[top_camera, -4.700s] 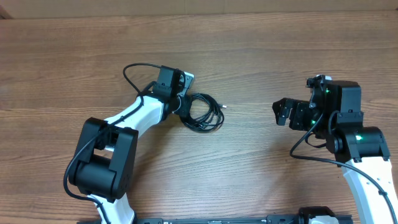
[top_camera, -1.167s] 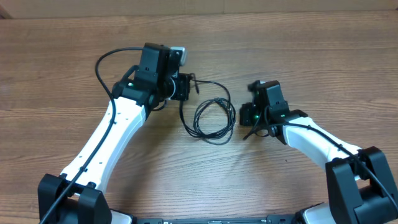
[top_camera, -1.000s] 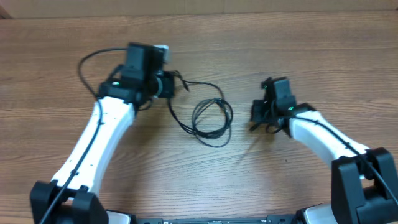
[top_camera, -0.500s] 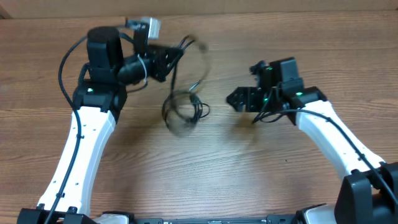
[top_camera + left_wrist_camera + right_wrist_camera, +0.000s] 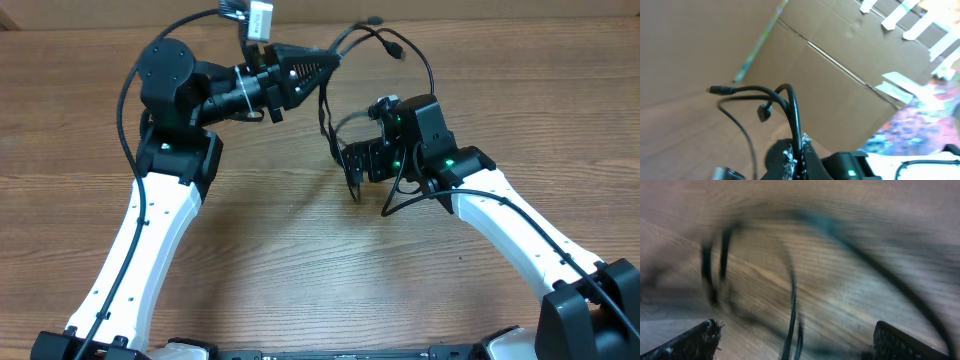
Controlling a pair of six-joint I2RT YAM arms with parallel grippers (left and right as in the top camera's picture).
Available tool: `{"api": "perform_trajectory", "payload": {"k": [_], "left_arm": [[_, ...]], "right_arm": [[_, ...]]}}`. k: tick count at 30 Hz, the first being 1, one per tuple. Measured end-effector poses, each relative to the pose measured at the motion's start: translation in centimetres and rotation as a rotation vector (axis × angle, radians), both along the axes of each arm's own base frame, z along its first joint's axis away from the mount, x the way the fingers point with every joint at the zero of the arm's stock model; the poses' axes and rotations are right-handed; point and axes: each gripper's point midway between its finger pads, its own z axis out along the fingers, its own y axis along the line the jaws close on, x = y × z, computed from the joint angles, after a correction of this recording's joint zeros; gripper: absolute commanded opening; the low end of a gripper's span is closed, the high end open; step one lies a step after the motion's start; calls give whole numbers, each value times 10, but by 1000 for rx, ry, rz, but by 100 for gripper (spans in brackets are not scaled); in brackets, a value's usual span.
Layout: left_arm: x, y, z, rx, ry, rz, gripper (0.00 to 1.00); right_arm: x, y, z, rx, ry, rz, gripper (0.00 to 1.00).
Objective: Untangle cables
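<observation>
The cables (image 5: pixel 325 108) are thin black cords, lifted off the table in a bundle. My left gripper (image 5: pixel 324 63) is raised, points right and is shut on them. In the left wrist view the left gripper (image 5: pixel 797 156) pinches a cord (image 5: pixel 793 107), and two plug ends (image 5: pixel 720 90) stick out beyond it. Loops arch up and right to a plug (image 5: pixel 397 45), and other strands hang down. My right gripper (image 5: pixel 352 164) is open beside the hanging strands. The blurred right wrist view shows cable strands (image 5: pixel 792 311) between the wide-apart fingers of the right gripper (image 5: pixel 797 345), not gripped.
The wooden table (image 5: pixel 300 260) lies under both arms. A brown cardboard wall (image 5: pixel 840 85) stands behind the table. The right arm's own thicker black cable (image 5: pixel 400 195) hangs by its wrist.
My left gripper has swung up and to the right, lifting the cables off the table. My right gripper has moved left to the hanging strands.
</observation>
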Motion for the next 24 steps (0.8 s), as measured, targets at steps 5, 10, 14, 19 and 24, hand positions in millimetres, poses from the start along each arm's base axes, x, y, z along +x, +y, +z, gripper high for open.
{"api": "perform_trajectory", "payload": {"k": [5,10,14,19,24], "left_arm": [[-6,-5,0,-12,46,-37,4],[-10,-5,6,-32,53,-57,4],[-17,-6,19,-58,21,-87,4],[-22,-6,25,-77,27,-112,4],[-23,-6,25,-79,43,-118,4]], "right_arm": [[8,-2,4,-7,-36,-25,98],[19,-21,1,-55,-41,-169,100],[25,-31,-2,-68,-46,-251,100],[20,-29,-8,-44,-16,-253,72],[12,-25,-12,-26,29,-235,4]]}}
